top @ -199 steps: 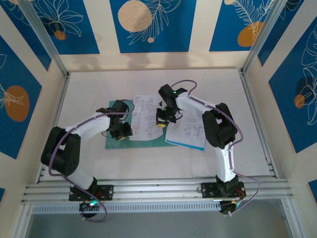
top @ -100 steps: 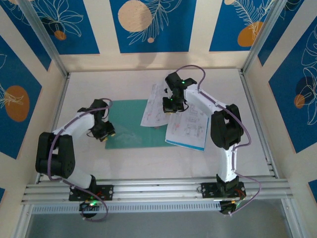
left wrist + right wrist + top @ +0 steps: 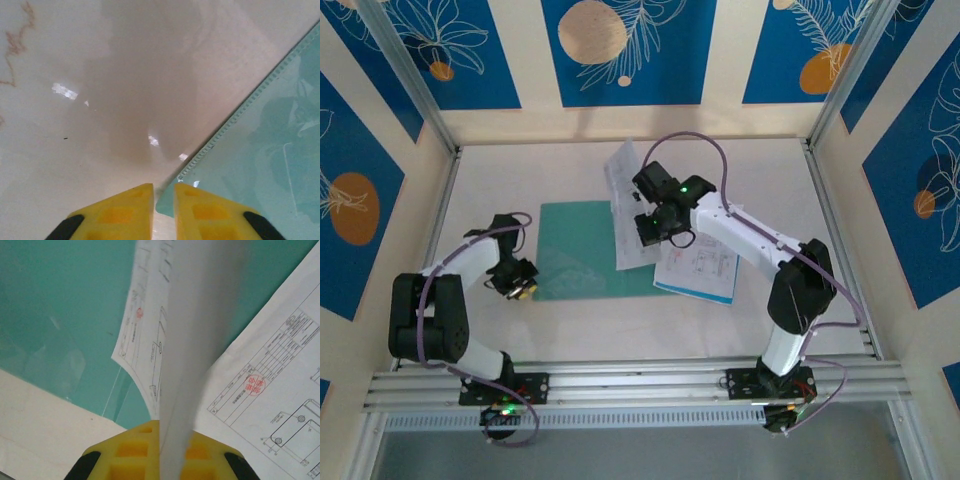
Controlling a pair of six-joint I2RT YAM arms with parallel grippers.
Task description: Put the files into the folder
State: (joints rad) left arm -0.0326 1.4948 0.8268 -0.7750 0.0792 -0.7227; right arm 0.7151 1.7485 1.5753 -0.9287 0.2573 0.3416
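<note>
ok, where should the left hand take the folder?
Its near-left corner, coming from the left: the folder lies flat, that corner sits right at the left hand, and the printed sheets in the right hand hang over its right end.

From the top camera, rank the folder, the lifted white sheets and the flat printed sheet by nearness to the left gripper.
1. folder, its corner beside the left gripper.
2. lifted white sheets, centre, in the right gripper.
3. flat printed sheet, farthest right.

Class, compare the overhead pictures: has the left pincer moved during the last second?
Yes. The left pincer has slid left off the teal folder, toward the table's left rail.
</note>
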